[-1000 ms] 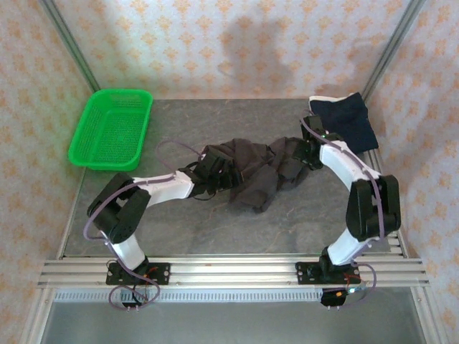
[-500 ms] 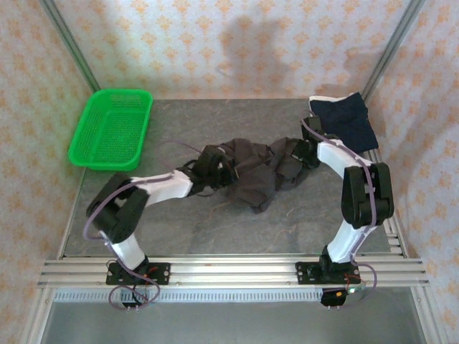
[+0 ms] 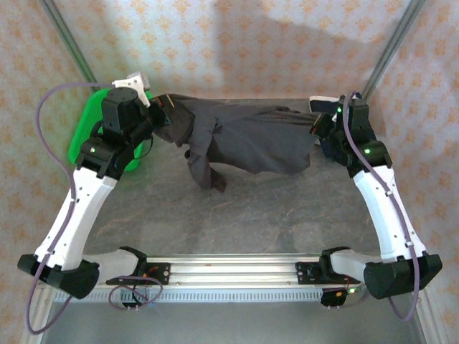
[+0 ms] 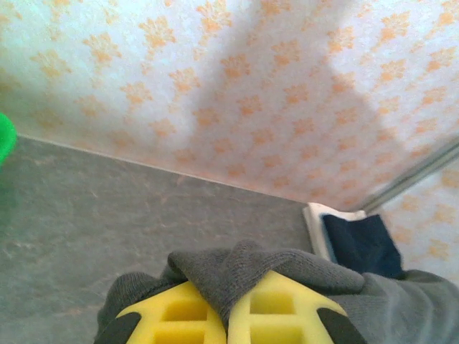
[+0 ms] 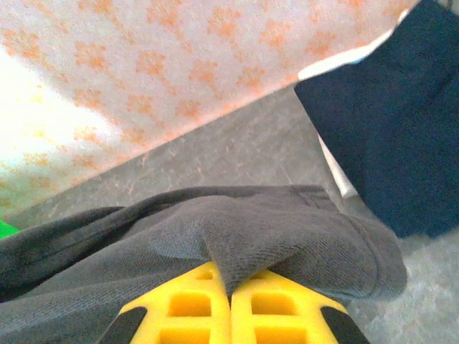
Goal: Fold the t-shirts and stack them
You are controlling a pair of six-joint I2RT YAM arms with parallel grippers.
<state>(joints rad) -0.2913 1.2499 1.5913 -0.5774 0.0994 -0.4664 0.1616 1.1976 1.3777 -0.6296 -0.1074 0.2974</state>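
The dark charcoal-brown t-shirt (image 3: 251,140) hangs stretched between both raised grippers above the back of the table, a sleeve drooping at its lower left. My left gripper (image 3: 166,118) is shut on its left end; cloth (image 4: 244,276) is pinched between the yellow fingers (image 4: 179,315). My right gripper (image 3: 319,123) is shut on the right end, a fold of the shirt (image 5: 237,244) caught between its yellow fingers (image 5: 276,308). A navy blue t-shirt (image 5: 387,122) lies folded at the back right on a white one showing as a thin edge (image 5: 333,168).
A green mesh basket (image 3: 86,136) stands at the back left, partly behind my left arm. Patterned walls close the back and sides, with metal posts in the corners. Grey tabletop (image 3: 237,215) lies bare below the hanging shirt.
Both grippers closed on the crumpled shirt on the table, then lifted it and pulled apart, so it now hangs spread at the back. Both arms rose and extended.
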